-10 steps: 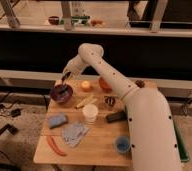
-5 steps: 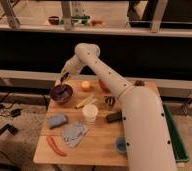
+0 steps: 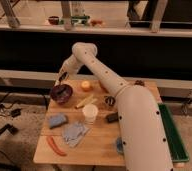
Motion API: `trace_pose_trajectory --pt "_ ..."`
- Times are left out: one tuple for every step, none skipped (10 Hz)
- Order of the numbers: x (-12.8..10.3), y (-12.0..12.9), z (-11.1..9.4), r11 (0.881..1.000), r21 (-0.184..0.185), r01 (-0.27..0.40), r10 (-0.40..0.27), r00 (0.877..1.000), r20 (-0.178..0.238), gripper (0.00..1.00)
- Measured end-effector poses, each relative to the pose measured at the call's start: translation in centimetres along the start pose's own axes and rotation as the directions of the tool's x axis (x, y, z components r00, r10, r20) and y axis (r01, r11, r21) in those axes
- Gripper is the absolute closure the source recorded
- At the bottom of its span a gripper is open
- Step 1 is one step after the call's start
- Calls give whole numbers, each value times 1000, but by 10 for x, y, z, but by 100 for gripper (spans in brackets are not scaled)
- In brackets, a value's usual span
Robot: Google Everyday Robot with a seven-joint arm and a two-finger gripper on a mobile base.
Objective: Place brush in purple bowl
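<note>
While the gripper [image 3: 62, 78] hangs just over the purple bowl [image 3: 61, 93], the job looks close to done, but I cannot see the brush in the bowl.
The bowl sits at the back left of the wooden counter [image 3: 94, 150]; it is round and dark, with a reddish inside. A small dark bit shows at the gripper and may be the brush, so I think the drop is yet to come. I cannot tell how wide the gripper is or if it grips anything. Near the bowl are a round orange thing [image 3: 85, 85], a thin pale stick [image 3: 85, 101] and a smooth white cup [image 3: 90, 113]. Nearer the front lie a soft blue sponge [image 3: 57, 120], a crumpled grey cloth [image 3: 75, 132] and a long red thing [image 3: 55, 146]. The arm [image 3: 109, 82] is big, white and smooth.
</note>
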Motion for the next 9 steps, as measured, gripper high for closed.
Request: trace_pose_trajectory --pt "-2 -2 1 1000 -3 12 -12 1000 1 84" --pt "-3 -3 2 1000 -6 20 -20 1000 6 84" --pt "-5 -5 3 1000 -8 29 -29 999 15 84" --pt "-7 -4 6 999 -12 34 -34 999 27 84" --pt "-8 -5 7 999 -17 42 -42 998 37 84" --pt "-9 -5 8 999 -24 48 -47 998 44 84" --pt "-11 -4 10 998 -35 57 -55 997 51 84" --pt "-12 -3 12 996 -55 71 -68 996 54 84" --pt "-14 -4 13 994 -68 83 -80 995 53 84"
